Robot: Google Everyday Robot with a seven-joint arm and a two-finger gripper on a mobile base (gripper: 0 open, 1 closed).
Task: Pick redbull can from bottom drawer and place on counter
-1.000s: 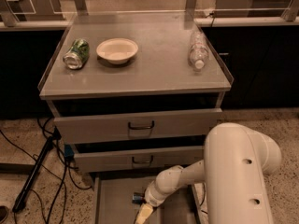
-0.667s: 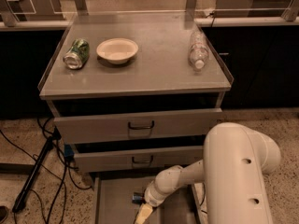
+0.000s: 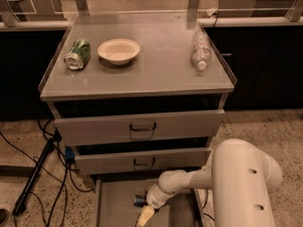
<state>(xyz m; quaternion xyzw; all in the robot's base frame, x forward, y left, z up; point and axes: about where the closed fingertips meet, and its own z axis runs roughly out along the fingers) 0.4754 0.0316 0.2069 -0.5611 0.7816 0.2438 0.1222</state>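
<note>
Camera view, looking down on the cabinet. I am watching the blue can (image 3: pixel 138 201) lying in the bottom drawer (image 3: pixel 111 205), which is standing pulled out beneath the other two. Only a small dark-blue patch of the can is showing; the rest is sitting hidden behind the wrist of the arm (image 3: pixel 236 183). The can is lying just beside the tool (image 3: pixel 144 216), and I cannot tell whether the two are touching. The tool is reaching down into the drawer at the lower edge of the view, showing as a pale cream tip; I cannot tell whether it is open or closed.

The drawer floor is showing flat, grey and matt. The arm is showing smooth, rounded white shells. The bench (image 3: pixel 156 72) is carrying three things on its flat grey top, with low clear edges running along its sides:
- a green can (image 3: pixel 76 55) lying on its side at the left
- a shallow round cream bowl (image 3: pixel 119 50) sitting just beside it
- a clear plastic bottle (image 3: pixel 200 51) lying on its side at the right, well apart

The top drawer (image 3: pixel 99 129) and middle drawer (image 3: pixel 104 163), each bearing a dark handle, are standing slightly open. Black cables (image 3: pixel 52 183) are trailing over the speckled floor (image 3: pixel 265 131).
</note>
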